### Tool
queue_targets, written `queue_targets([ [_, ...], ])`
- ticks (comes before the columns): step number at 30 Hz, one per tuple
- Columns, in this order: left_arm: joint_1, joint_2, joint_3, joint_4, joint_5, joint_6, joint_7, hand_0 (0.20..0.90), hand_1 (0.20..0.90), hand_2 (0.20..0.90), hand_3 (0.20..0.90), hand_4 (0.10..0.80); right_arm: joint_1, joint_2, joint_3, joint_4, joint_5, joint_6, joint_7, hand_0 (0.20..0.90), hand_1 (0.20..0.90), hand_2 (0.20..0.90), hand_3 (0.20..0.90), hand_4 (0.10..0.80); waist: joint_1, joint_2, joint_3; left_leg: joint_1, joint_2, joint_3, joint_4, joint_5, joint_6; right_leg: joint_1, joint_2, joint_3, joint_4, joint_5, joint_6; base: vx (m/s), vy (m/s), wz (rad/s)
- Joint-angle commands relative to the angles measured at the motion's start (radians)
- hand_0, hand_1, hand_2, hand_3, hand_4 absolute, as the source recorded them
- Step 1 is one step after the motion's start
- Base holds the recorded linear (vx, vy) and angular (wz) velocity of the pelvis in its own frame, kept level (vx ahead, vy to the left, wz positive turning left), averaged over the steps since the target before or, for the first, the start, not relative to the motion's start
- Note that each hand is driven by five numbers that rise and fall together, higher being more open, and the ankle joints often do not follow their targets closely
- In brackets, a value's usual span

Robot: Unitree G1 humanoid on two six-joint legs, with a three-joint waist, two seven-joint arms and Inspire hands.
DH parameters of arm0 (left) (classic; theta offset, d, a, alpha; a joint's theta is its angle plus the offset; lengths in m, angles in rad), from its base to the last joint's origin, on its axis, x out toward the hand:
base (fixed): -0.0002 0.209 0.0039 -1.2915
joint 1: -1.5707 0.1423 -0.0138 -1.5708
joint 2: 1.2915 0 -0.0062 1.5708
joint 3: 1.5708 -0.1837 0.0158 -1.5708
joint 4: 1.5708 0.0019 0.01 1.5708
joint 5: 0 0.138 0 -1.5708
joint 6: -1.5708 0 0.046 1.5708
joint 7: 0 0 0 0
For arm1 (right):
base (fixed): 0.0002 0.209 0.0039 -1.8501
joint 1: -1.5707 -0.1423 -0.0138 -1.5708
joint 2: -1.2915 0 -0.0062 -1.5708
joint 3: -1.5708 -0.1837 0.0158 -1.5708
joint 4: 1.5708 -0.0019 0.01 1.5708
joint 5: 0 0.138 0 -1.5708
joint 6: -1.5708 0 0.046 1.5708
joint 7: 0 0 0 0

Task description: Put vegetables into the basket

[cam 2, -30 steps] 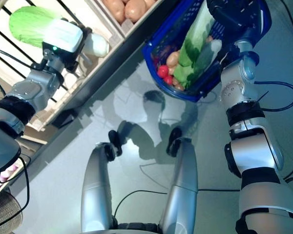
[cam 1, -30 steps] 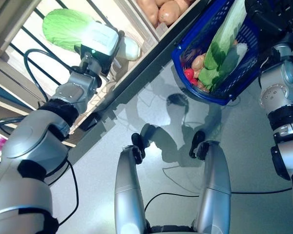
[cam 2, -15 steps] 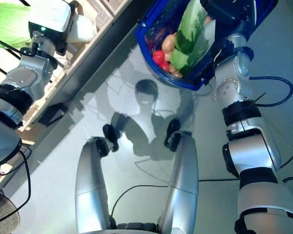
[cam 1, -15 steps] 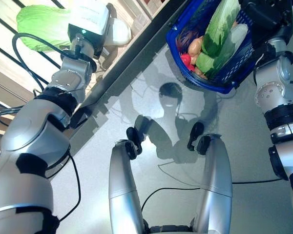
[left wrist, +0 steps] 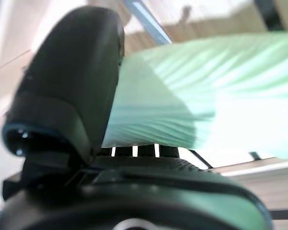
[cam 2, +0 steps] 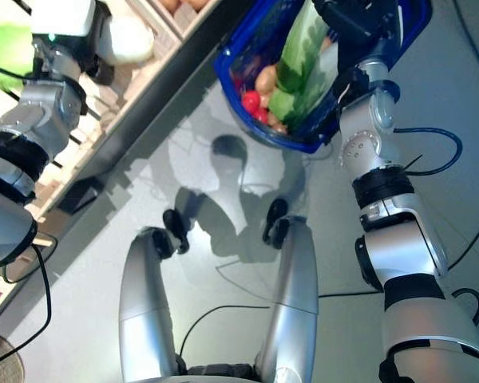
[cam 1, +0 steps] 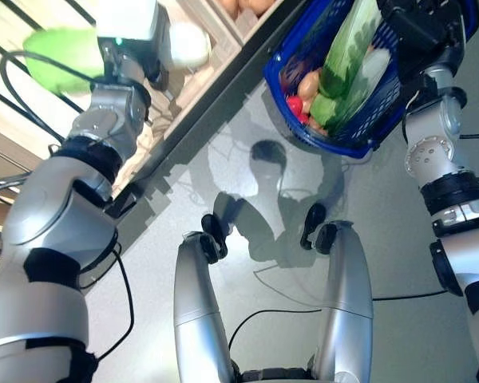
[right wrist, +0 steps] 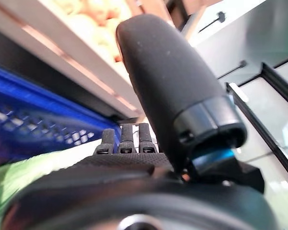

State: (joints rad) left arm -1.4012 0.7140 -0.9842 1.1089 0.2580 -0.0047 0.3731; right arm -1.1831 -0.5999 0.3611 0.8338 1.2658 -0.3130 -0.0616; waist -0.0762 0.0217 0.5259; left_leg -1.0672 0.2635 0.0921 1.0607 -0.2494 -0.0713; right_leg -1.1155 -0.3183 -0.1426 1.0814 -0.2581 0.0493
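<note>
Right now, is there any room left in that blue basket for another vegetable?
Little: the blue basket is crowded, two long green cabbages lying over potatoes and red pieces. The only bare patch shows beside the cabbages, by the basket's far wall.

One blue plastic mesh basket (cam 1: 367, 120) holds two long green-and-white leafy cabbages (cam 1: 347, 60), two red tomatoes (cam 1: 298, 109) (small, partly hidden) and at least one tan potato (cam 1: 309, 82). One pale green cabbage (left wrist: 206, 96) lies on the slatted wooden shelf (cam 1: 199, 76).
</note>
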Motion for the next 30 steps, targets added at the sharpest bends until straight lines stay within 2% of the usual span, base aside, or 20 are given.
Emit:
queue_targets([
  [1, -0.062, 0.030, 0.106, -0.003, -0.090, -0.078, 0.064, 0.300, 0.300, 0.300, 0.300, 0.400, -0.025, -0.008, -0.093, -0.070, 0.011, -0.085, 0.049, 0.900, 0.900, 0.900, 0.900, 0.800, 0.003, -0.013, -0.006, 0.138, 0.031, -0.007, -0.066, -0.040, -0.053, 0.158, 0.010, 0.029, -0.105, 0.038, 0.062, 0.038, 0.010, 0.00],
  [2, -0.031, 0.035, 0.146, -0.010, -0.135, -0.125, 0.069, 0.300, 0.300, 0.300, 0.300, 0.400, -0.002, -0.001, -0.101, -0.070, -0.002, -0.065, 0.054, 0.900, 0.900, 0.900, 0.900, 0.800, 0.005, -0.012, -0.006, 0.199, 0.035, 0.001, -0.099, -0.028, -0.058, 0.215, 0.012, 0.030, -0.125, 0.036, 0.058, 0.044, 0.007, -0.02],
  [5, 0.018, 0.048, 0.205, -0.033, -0.199, -0.182, 0.066, 0.300, 0.300, 0.300, 0.300, 0.400, 0.031, 0.004, -0.107, -0.070, -0.034, -0.034, 0.058, 0.900, 0.900, 0.900, 0.900, 0.800, 0.008, -0.013, -0.006, 0.295, 0.043, 0.021, -0.143, -0.013, -0.062, 0.309, 0.006, 0.023, -0.159, 0.035, 0.053, 0.065, 0.006, -0.06],
  [7, 0.089, 0.069, 0.270, -0.070, -0.263, -0.243, 0.031, 0.300, 0.300, 0.300, 0.300, 0.400, 0.089, 0.007, -0.115, -0.080, -0.060, 0.007, 0.070, 0.900, 0.900, 0.900, 0.900, 0.800, 0.013, -0.017, -0.028, 0.392, 0.039, 0.038, -0.189, 0.002, -0.060, 0.407, -0.001, 0.003, -0.200, 0.039, 0.044, 0.104, 0.003, -0.01],
  [9, 0.117, 0.074, 0.291, -0.088, -0.276, -0.254, 0.020, 0.300, 0.300, 0.300, 0.300, 0.400, 0.110, 0.010, -0.115, -0.089, -0.066, 0.019, 0.071, 0.900, 0.900, 0.900, 0.900, 0.800, 0.015, -0.018, -0.042, 0.419, 0.037, 0.043, -0.204, 0.007, -0.058, 0.434, -0.004, -0.003, -0.215, 0.041, 0.041, 0.103, -0.003, 0.03],
  [12, 0.252, 0.080, 0.393, -0.186, -0.393, -0.290, -0.052, 0.300, 0.300, 0.300, 0.300, 0.400, 0.205, 0.033, -0.125, -0.148, -0.103, 0.072, 0.074, 0.900, 0.900, 0.900, 0.900, 0.800, 0.024, -0.024, -0.111, 0.538, 0.020, 0.060, -0.281, 0.019, -0.050, 0.552, -0.005, -0.023, -0.282, 0.040, 0.033, 0.151, -0.017, 0.04],
  [13, 0.295, 0.066, 0.433, -0.213, -0.438, -0.303, -0.082, 0.300, 0.300, 0.300, 0.300, 0.400, 0.230, 0.046, -0.127, -0.163, -0.118, 0.089, 0.074, 0.900, 0.900, 0.900, 0.900, 0.800, 0.029, -0.027, -0.132, 0.581, 0.013, 0.066, -0.313, 0.024, -0.047, 0.600, -0.008, -0.035, -0.310, 0.039, 0.031, 0.093, -0.028, 0.04],
  [17, 0.372, 0.030, 0.499, -0.258, -0.568, -0.321, -0.160, 0.300, 0.300, 0.300, 0.300, 0.400, 0.269, 0.074, -0.127, -0.186, -0.115, 0.134, 0.062, 0.900, 0.900, 0.900, 0.900, 0.800, 0.039, -0.034, -0.175, 0.671, -0.002, 0.080, -0.388, 0.033, -0.044, 0.698, -0.009, -0.059, -0.382, 0.040, 0.033, 0.050, -0.043, 0.08],
  [19, 0.437, -0.013, 0.556, -0.285, -0.719, -0.326, -0.230, 0.300, 0.300, 0.300, 0.300, 0.400, 0.301, 0.105, -0.120, -0.187, -0.119, 0.183, 0.084, 0.900, 0.900, 0.900, 0.900, 0.800, 0.045, -0.035, -0.208, 0.758, -0.012, 0.101, -0.463, 0.050, -0.047, 0.790, 0.004, -0.086, -0.456, 0.048, 0.033, 0.089, -0.046, 0.02],
  [20, 0.459, -0.029, 0.576, -0.296, -0.747, -0.324, -0.251, 0.300, 0.300, 0.300, 0.300, 0.400, 0.312, 0.114, -0.116, -0.188, -0.122, 0.201, 0.094, 0.900, 0.900, 0.900, 0.900, 0.800, 0.047, -0.035, -0.220, 0.788, -0.016, 0.107, -0.492, 0.057, -0.049, 0.822, 0.011, -0.095, -0.485, 0.051, 0.033, 0.121, -0.050, 0.02],
  [21, 0.506, -0.062, 0.609, -0.322, -0.810, -0.322, -0.285, 0.300, 0.300, 0.300, 0.300, 0.400, 0.338, 0.136, -0.100, -0.198, -0.121, 0.248, 0.126, 0.900, 0.900, 0.900, 0.900, 0.800, 0.050, -0.034, -0.251, 0.852, -0.024, 0.122, -0.556, 0.078, -0.053, 0.888, 0.026, -0.114, -0.551, 0.062, 0.035, 0.046, -0.047, 0.05],
  [23, 0.538, -0.083, 0.629, -0.345, -0.861, -0.321, -0.313, 0.300, 0.300, 0.300, 0.300, 0.400, 0.353, 0.152, -0.086, -0.210, -0.111, 0.276, 0.153, 0.900, 0.900, 0.900, 0.900, 0.800, 0.053, -0.034, -0.273, 0.890, -0.031, 0.140, -0.611, 0.115, -0.046, 0.931, 0.040, -0.134, -0.613, 0.093, 0.027, 0.034, -0.053, 0.14],
  [30, 0.648, -0.198, 0.681, -0.440, -1.027, -0.320, -0.384, 0.300, 0.300, 0.300, 0.300, 0.400, 0.412, 0.240, -0.016, -0.304, -0.110, 0.353, 0.227, 0.900, 0.900, 0.900, 0.900, 0.800, 0.067, -0.036, -0.378, 1.073, -0.067, 0.160, -0.840, 0.191, -0.048, 1.128, 0.092, -0.174, -0.858, 0.161, 0.045, 0.097, -0.056, 0.08],
])
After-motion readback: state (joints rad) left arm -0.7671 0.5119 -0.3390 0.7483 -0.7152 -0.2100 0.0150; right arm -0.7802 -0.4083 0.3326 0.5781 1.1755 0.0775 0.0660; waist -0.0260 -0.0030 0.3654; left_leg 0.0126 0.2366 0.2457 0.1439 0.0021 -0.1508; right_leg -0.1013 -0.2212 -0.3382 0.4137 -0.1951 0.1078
